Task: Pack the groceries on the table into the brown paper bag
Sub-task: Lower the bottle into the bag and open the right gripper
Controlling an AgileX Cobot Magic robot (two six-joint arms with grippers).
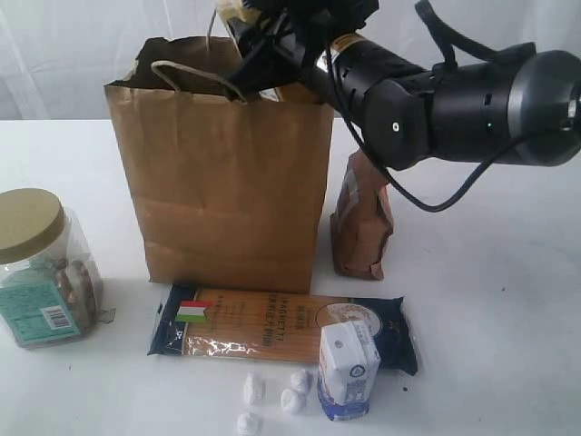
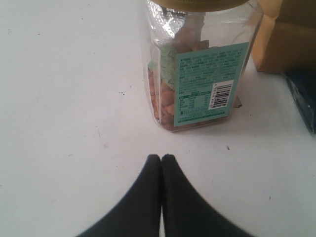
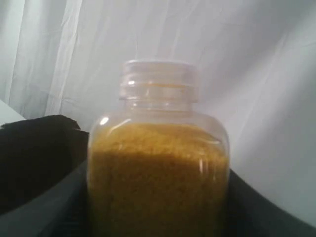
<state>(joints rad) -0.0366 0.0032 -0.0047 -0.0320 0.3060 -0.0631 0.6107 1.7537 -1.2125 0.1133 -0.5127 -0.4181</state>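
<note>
My right gripper [image 3: 158, 197] is shut on the clear-necked bottle of yellow grains [image 3: 158, 163], which stands upright between its dark fingers [image 3: 44, 168]. In the exterior view that gripper [image 1: 272, 45] hangs over the open top of the brown paper bag [image 1: 227, 182]. On the table [image 1: 508, 300] are the gold-lidded jar [image 1: 41, 268], the spaghetti packet [image 1: 263, 322], the blue-white carton [image 1: 348, 371] and the brown pouch [image 1: 361, 222]. My left gripper [image 2: 161, 158] is shut and empty, well above the table just short of the jar [image 2: 197, 64]. The dark can is out of view.
Several small white crumpled lumps [image 1: 272, 395] lie in front of the spaghetti packet. The pouch leans close to the bag's right side. A white curtain [image 1: 73, 54] hangs behind the table. The bag's corner [image 2: 286, 44] shows beyond the jar in the left wrist view.
</note>
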